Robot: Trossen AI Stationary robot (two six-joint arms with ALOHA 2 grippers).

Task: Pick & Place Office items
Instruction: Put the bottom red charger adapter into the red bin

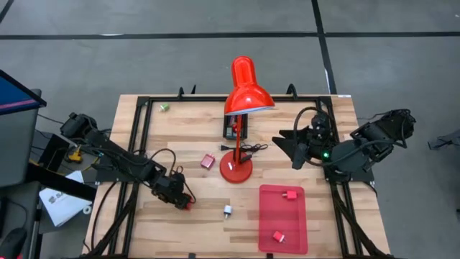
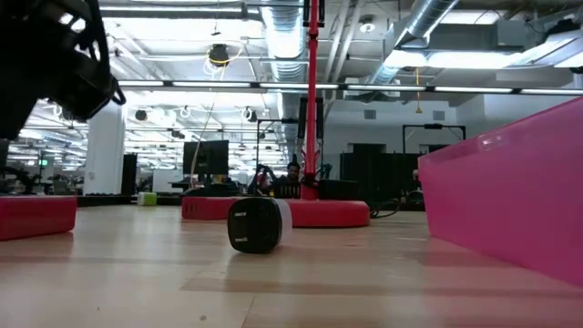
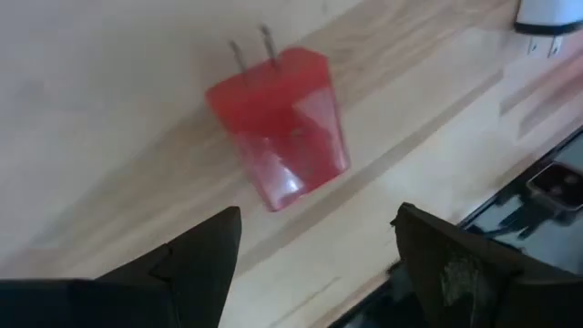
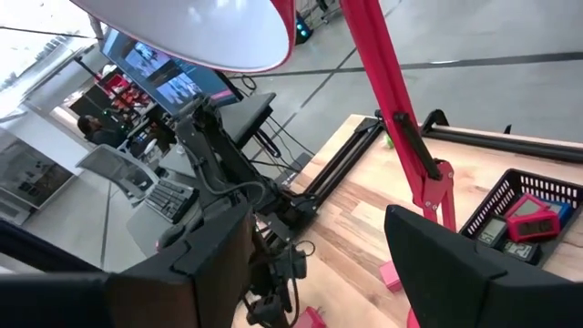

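A red plug adapter (image 3: 278, 123) lies flat on the wooden table with its two prongs pointing away. My left gripper (image 3: 314, 246) hovers open just short of it at the table's near left (image 1: 185, 198), touching nothing. A black-and-white plug (image 1: 227, 210) lies near the table's middle front, a pink block (image 1: 208, 161) beside the lamp base, and a green piece (image 1: 164, 107) at the far left. Two red blocks (image 1: 291, 194) (image 1: 278, 236) sit in the red tray (image 1: 267, 216). My right gripper (image 1: 298, 147) is raised and open at the right.
The tall red desk lamp (image 1: 241, 93) stands mid-table on its round base (image 1: 236, 171), its cord trailing beside it. A black basket (image 4: 524, 214) with small devices sits behind the base. Black frame rails (image 1: 136, 137) run along the table's sides.
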